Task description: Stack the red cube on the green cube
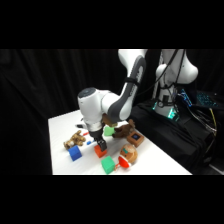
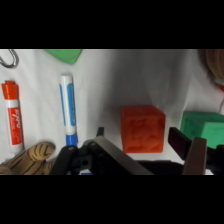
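Two-finger gripper (image 2: 142,145) of the white arm, lowered over the white table (image 1: 62,127). In the wrist view its jaws stand spread, one dark finger (image 2: 192,150) right of the small orange-red plastic cube, the red cube (image 2: 143,128), and the other rising at the cube's left. The cube sits between them on the table; whether either pad touches it cannot be told, and nothing is lifted. The step in hand is judged to be the lowering of the open jaws around the cube.

The red cube's front face carries raised relief, its side faces look flat. It is judged light, rigid and not fragile; smooth plastic may slip, so the hold is best taken on the two opposite side faces, near mid-height, square to the pads.

Just right of it in the wrist view stands a green block (image 2: 204,129), apart from the red cube. In the side view the bright green plastic cube, the green cube (image 1: 108,165), lies near the table's front edge, close to the gripper and beside a round red-and-tan toy (image 1: 129,155).

Further out: a blue-capped marker (image 2: 68,112) and a red-capped marker (image 2: 12,117) lying side by side, a blue cube (image 1: 75,153), a tan plush toy (image 1: 76,139) and a second, duller green block (image 1: 108,131).
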